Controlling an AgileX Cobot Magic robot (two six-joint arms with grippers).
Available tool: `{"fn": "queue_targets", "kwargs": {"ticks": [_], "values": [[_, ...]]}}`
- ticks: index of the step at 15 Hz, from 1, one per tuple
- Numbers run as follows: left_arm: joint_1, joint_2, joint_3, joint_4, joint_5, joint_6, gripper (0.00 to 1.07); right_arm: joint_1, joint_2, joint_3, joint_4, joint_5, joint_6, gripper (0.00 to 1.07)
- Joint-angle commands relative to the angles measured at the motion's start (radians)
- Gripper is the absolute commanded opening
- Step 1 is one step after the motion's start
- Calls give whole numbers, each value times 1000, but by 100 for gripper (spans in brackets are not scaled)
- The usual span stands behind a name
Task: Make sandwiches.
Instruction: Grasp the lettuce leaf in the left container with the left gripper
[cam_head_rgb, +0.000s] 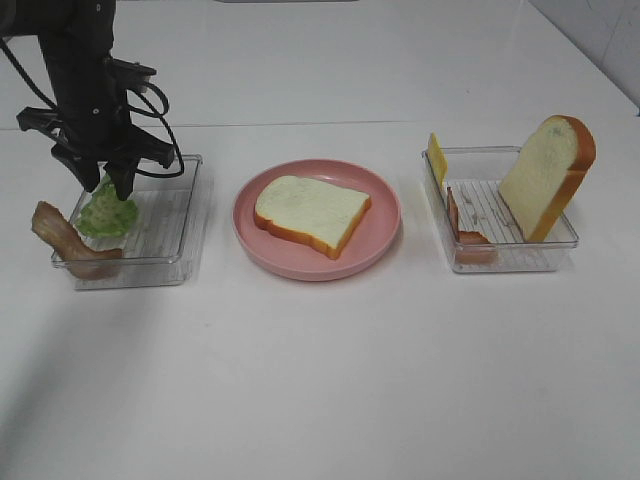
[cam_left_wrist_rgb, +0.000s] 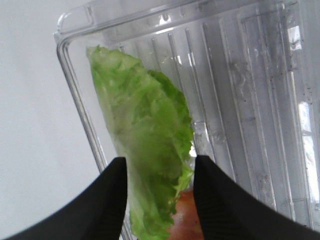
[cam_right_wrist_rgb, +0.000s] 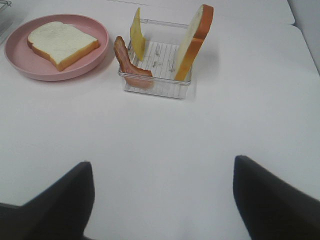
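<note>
Left tool (cam_left_wrist_rgb: 160, 159) astride lettuce leaf (cam_left_wrist_rgb: 145, 125), grip unclear, right tool (cam_right_wrist_rgb: 162, 160) wide open

A pink round plate (cam_head_rgb: 386, 212) sits mid-counter. At its 9 o'clock lies a clear ribbed tray (cam_head_rgb: 172, 228); at its 3 o'clock, a second clear tray (cam_head_rgb: 505, 258). The white counter (cam_head_rgb: 320, 390) carries all three.
</note>
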Motion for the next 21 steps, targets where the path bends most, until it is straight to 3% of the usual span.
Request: {"fn": "queue_targets", "kwargs": {"ticks": [1, 6, 9, 13, 14, 21], "values": [[-2, 3, 2, 20, -7, 1, 42, -7, -13, 3, 2, -3, -4, 73], [-2, 3, 2, 26, -11, 1, 40, -7, -13, 3, 2, -3, -4, 73], [-2, 3, 2, 30, -18, 1, 23, -7, -13, 3, 2, -3, -4, 73], [-2, 3, 2, 36, -27, 1, 11, -7, -13, 3, 2, -3, -4, 73], [-2, 3, 2, 36, -27, 1, 0, -7, -13, 3, 2, -3, -4, 73], [-2, -69, 1, 30, -31, -1, 0, -7, -13, 3, 2, -3, -4, 73]]}}
